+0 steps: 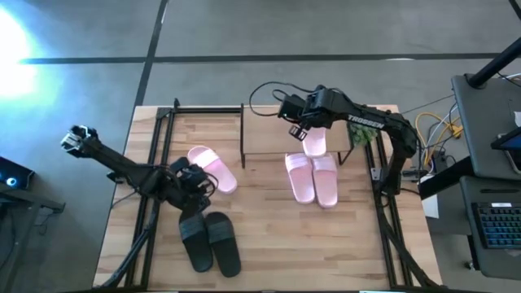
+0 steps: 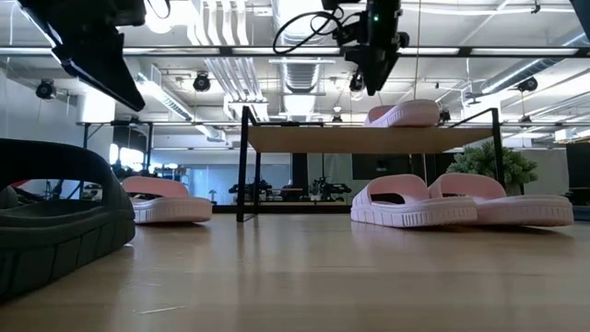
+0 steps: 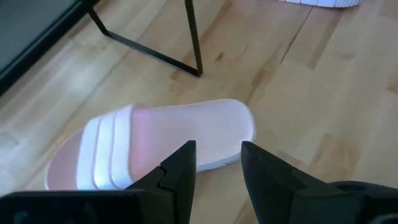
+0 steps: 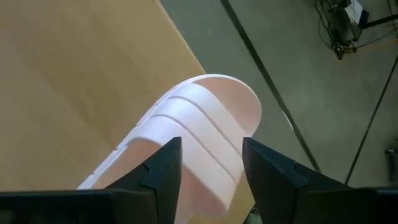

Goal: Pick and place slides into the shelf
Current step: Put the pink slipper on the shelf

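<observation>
The shelf (image 1: 269, 138) stands at the table's far middle, and one pink slide (image 1: 314, 143) rests sole down on the right end of its top board (image 2: 369, 138). My right gripper (image 4: 211, 146) hangs open just above that slide (image 2: 406, 113), clear of it. A pink pair (image 1: 312, 179) lies on the table in front of the shelf. A single pink slide (image 3: 155, 140) lies left of the shelf. My left gripper (image 3: 217, 149) is open above it, slanting down, without touching. A black pair (image 1: 210, 240) lies near the front edge.
Black rails (image 1: 155, 163) run along the table's left and right sides. A small green plant (image 1: 362, 134) stands just right of the shelf. Cables and a desk with a keyboard (image 1: 496, 224) lie beyond the right edge. Bare wood shows at the front right (image 1: 326, 252).
</observation>
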